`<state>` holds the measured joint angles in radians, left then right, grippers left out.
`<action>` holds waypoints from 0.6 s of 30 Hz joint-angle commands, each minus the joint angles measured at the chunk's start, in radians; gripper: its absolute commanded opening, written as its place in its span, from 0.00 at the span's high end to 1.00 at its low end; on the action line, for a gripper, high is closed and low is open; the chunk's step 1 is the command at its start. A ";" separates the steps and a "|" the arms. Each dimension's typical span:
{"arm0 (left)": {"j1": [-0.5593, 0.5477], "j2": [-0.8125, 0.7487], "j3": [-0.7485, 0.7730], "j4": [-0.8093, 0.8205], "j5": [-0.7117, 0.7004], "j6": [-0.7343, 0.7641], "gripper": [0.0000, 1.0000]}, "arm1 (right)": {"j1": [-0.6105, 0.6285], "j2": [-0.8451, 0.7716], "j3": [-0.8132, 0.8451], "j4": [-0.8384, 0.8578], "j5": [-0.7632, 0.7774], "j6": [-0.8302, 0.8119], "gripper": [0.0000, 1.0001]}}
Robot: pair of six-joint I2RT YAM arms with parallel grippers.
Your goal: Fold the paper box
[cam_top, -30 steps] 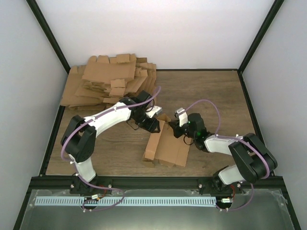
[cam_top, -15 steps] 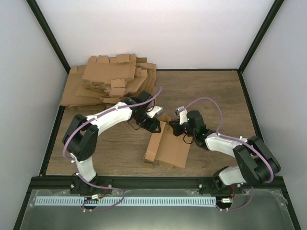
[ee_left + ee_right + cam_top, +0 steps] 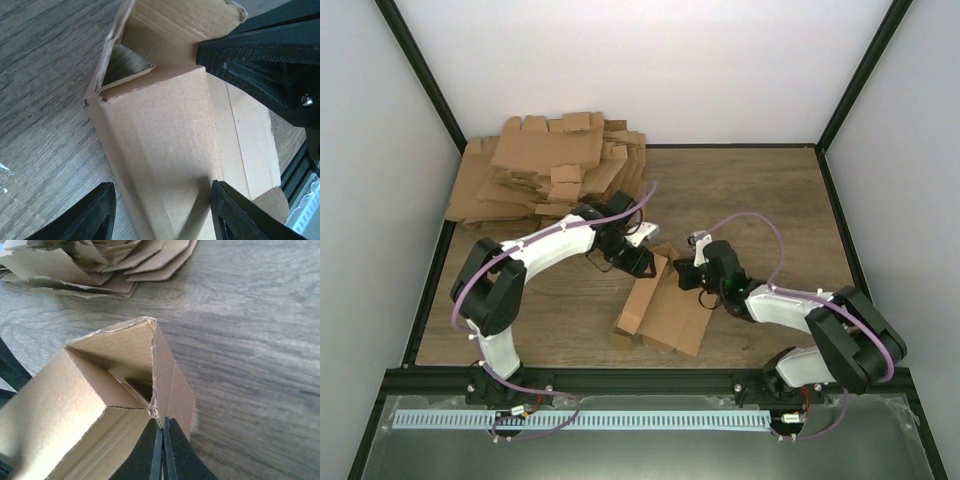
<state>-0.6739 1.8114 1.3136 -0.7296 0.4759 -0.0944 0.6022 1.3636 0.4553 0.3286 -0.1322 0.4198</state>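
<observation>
The paper box [image 3: 660,305] is a brown cardboard piece, partly folded into an open sleeve, lying on the table between the arms. My left gripper [image 3: 638,262] is at its far end. In the left wrist view the left gripper [image 3: 161,185] stands open astride the box's folded body [image 3: 165,130], with wood showing beside the left finger. My right gripper [image 3: 686,276] is at the box's far right corner. In the right wrist view the right gripper [image 3: 161,422] is shut, pinching the ragged edge of an upright flap of the box [image 3: 170,380].
A big pile of flat cardboard blanks [image 3: 550,170] lies at the back left of the wooden table [image 3: 760,200], and its edge shows in the right wrist view [image 3: 100,260]. Black frame rails border the table. The right arm's black gripper body [image 3: 260,55] sits close to the left gripper.
The right gripper has shifted slightly nearer with the flap. The box has turned a little, its near end swinging left. The left arm has hardly moved.
</observation>
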 commanded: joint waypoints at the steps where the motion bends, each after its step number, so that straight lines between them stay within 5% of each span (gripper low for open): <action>1: 0.002 0.005 -0.024 0.030 -0.003 -0.004 0.46 | 0.028 -0.023 -0.052 0.060 0.028 0.063 0.99; 18: 0.003 -0.014 -0.063 0.090 0.025 -0.017 0.46 | 0.048 -0.056 -0.156 0.134 -0.013 0.117 0.96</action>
<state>-0.6739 1.8111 1.2675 -0.6819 0.5018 -0.1066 0.6323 1.3174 0.3172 0.4374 -0.1177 0.5156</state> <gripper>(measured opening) 0.541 0.043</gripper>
